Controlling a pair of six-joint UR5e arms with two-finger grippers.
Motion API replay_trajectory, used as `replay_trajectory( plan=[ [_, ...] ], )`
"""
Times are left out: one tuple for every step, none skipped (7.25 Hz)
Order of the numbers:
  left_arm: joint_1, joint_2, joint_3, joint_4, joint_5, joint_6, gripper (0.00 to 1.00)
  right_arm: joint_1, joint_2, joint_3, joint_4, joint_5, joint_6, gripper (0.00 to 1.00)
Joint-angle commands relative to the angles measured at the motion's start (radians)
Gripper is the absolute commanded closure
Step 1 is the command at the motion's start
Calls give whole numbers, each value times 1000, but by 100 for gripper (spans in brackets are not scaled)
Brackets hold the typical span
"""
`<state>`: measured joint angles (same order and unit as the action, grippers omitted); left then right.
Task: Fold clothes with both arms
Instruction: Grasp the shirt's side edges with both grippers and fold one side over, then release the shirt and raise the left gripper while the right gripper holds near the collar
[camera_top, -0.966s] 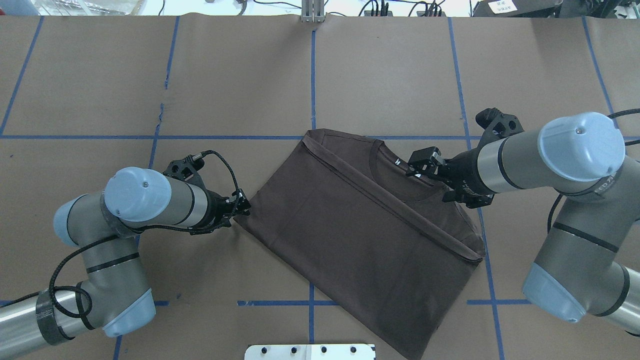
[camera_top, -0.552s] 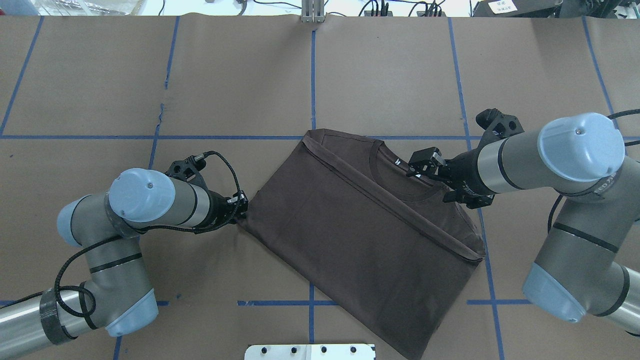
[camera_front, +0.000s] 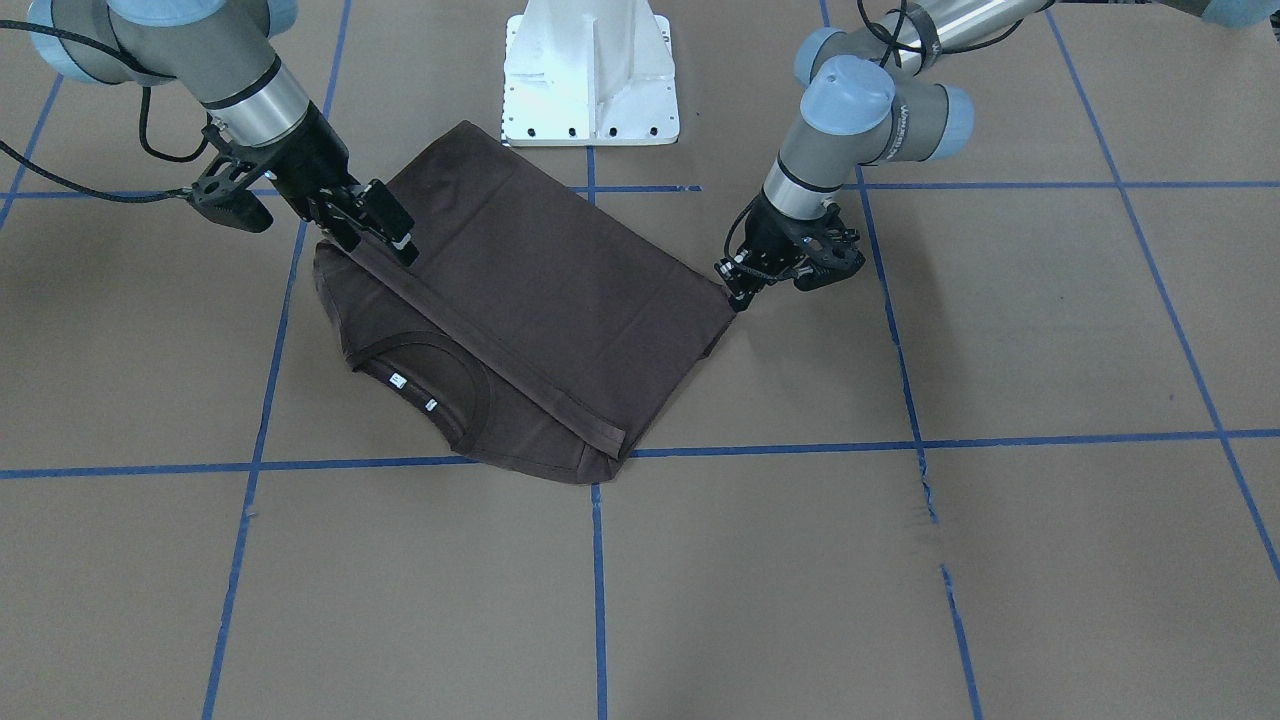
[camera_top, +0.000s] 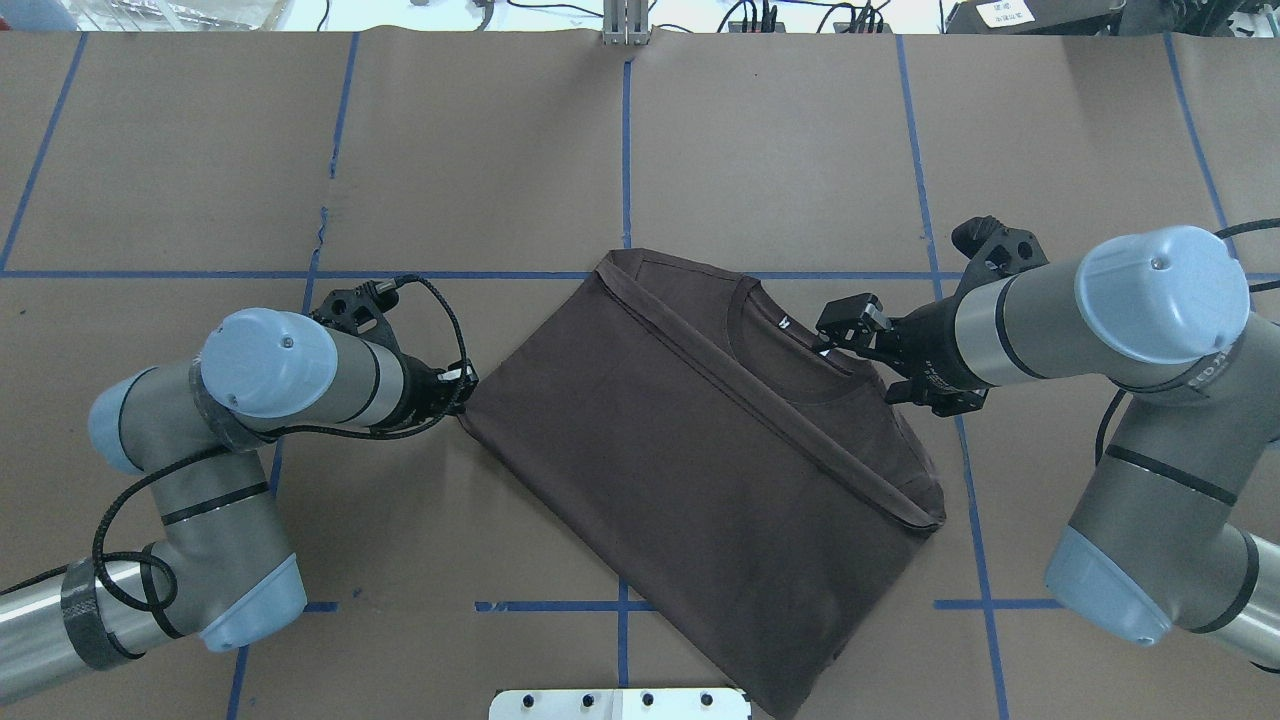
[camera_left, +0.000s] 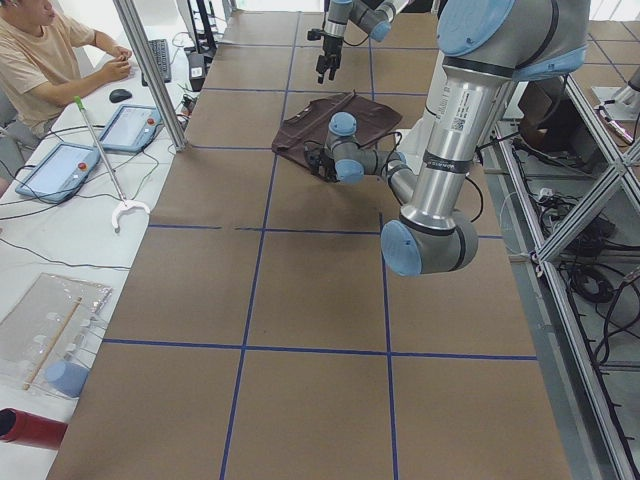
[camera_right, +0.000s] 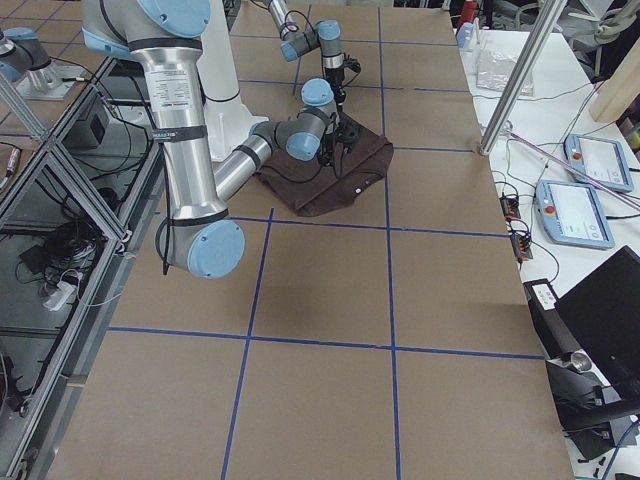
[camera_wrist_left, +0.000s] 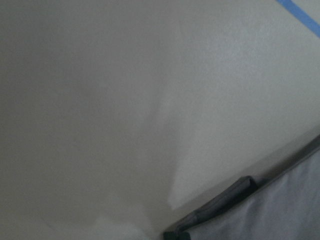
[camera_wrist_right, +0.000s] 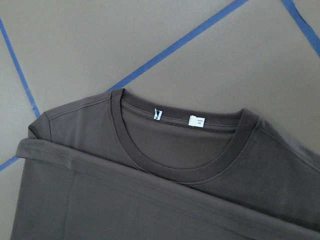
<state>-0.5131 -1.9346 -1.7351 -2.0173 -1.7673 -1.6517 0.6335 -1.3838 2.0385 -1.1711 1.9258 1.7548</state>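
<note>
The dark brown T-shirt (camera_top: 700, 470) lies folded and skewed on the brown paper, its collar (camera_top: 790, 350) facing up on the right side. My left gripper (camera_top: 463, 392) is low at the shirt's left corner and shut on that corner; the front-facing view shows it there too (camera_front: 733, 290). My right gripper (camera_top: 845, 328) hovers open well above the shoulder by the collar, holding nothing (camera_front: 385, 228). The right wrist view shows the collar (camera_wrist_right: 175, 165) and white neck tags (camera_wrist_right: 198, 121). The left wrist view shows only paper and a cloth edge (camera_wrist_left: 280, 210).
The white base block (camera_front: 590, 70) stands at the robot's edge, close to the shirt's near corner. Blue tape lines (camera_top: 625, 150) grid the paper. A person (camera_left: 40, 50) sits at a side desk with tablets (camera_left: 130, 125) beyond the table's far side.
My left gripper has moved left and slightly away from the robot, dragging the shirt's corner. The whole shirt slid left under the right gripper, which stayed in place.
</note>
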Motion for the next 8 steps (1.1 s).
replay_trajectory(
  plan=[
    [-95,-56,88,22,91,200,100,-3,3,3,4,-8,11,0],
    [-163,-166,191,14,88,220,100,-5,6,2,4,-10,6,0],
    [-217,-266,315,-29,88,224,100,-3,41,-3,1,-16,5,0],
    [-255,-356,457,-109,85,220,100,-2,42,-6,2,-18,5,0],
    [-274,-433,637,-236,85,222,100,-3,45,-7,4,-19,6,0],
    [-292,-519,789,-345,85,220,100,-5,49,-15,4,-27,5,0],
    [-304,-549,827,-354,75,224,100,-6,89,-41,2,-42,8,0],
    [-315,-541,827,-353,74,224,62,-14,148,-102,-4,-45,9,0]
  ],
)
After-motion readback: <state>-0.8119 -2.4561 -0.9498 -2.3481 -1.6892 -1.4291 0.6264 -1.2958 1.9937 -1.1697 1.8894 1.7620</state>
